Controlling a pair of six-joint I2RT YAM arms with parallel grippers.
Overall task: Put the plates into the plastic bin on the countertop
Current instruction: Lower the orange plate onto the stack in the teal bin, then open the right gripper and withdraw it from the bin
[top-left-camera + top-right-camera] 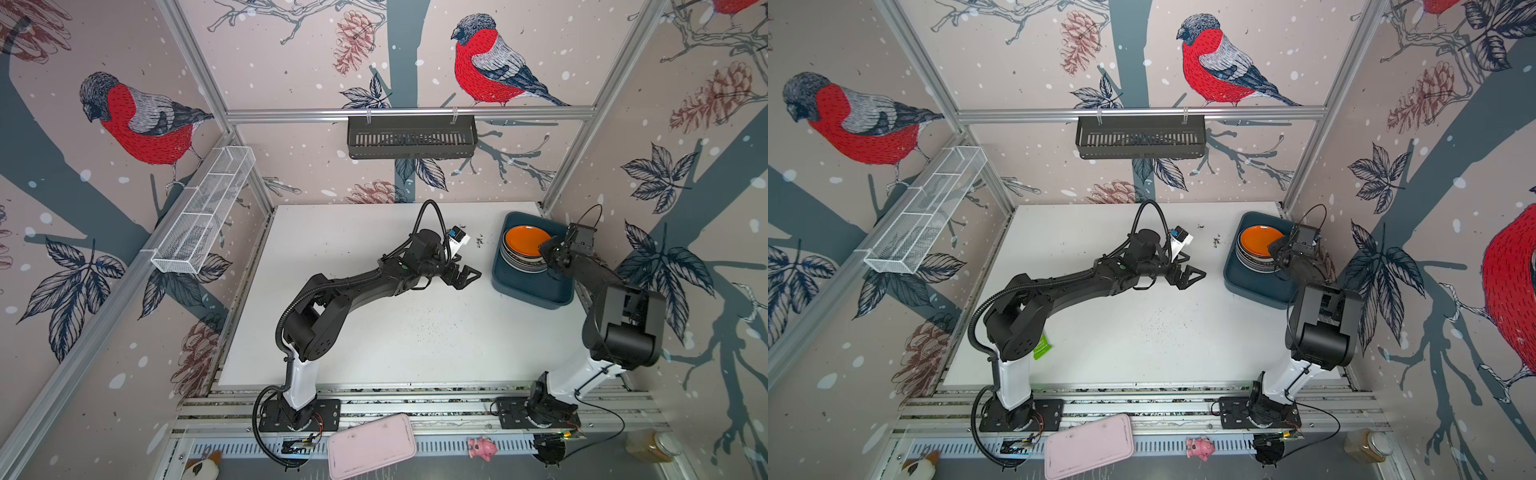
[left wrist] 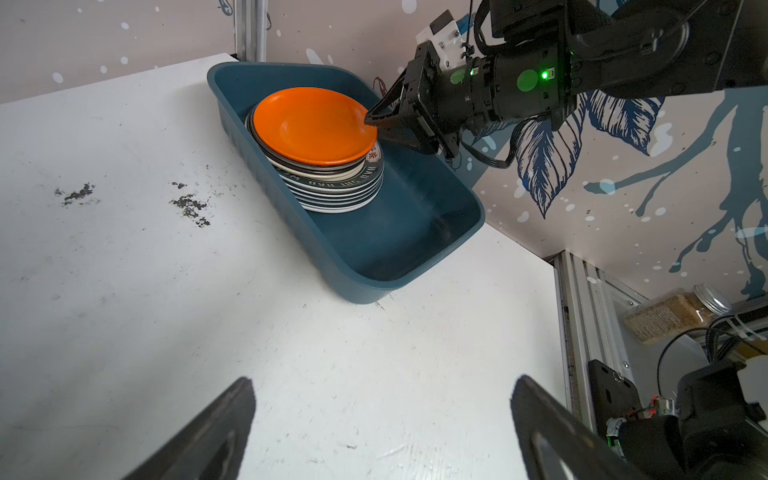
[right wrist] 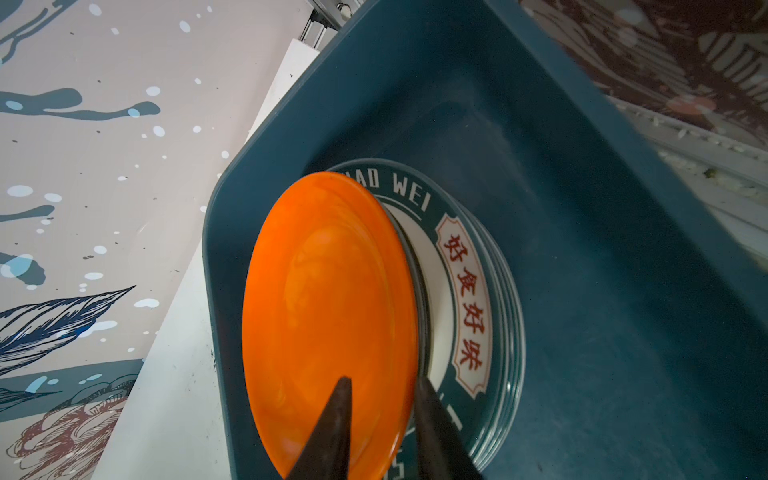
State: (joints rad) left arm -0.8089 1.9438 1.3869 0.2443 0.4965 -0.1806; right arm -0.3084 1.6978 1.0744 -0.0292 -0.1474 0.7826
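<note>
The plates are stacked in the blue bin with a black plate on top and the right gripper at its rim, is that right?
No, the top plate is orange, not black; the left wrist view shows it. The plates are stacked in the blue bin, with the right gripper at its rim.

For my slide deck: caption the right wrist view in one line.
Right hand straddles the rim of the orange plate atop the stacked plates in the teal bin.

Orange plate (image 1: 1258, 241) tops stack (image 1: 1251, 265) in bin (image 1: 1235, 279), right claw (image 1: 1274, 246) at its rim
</note>
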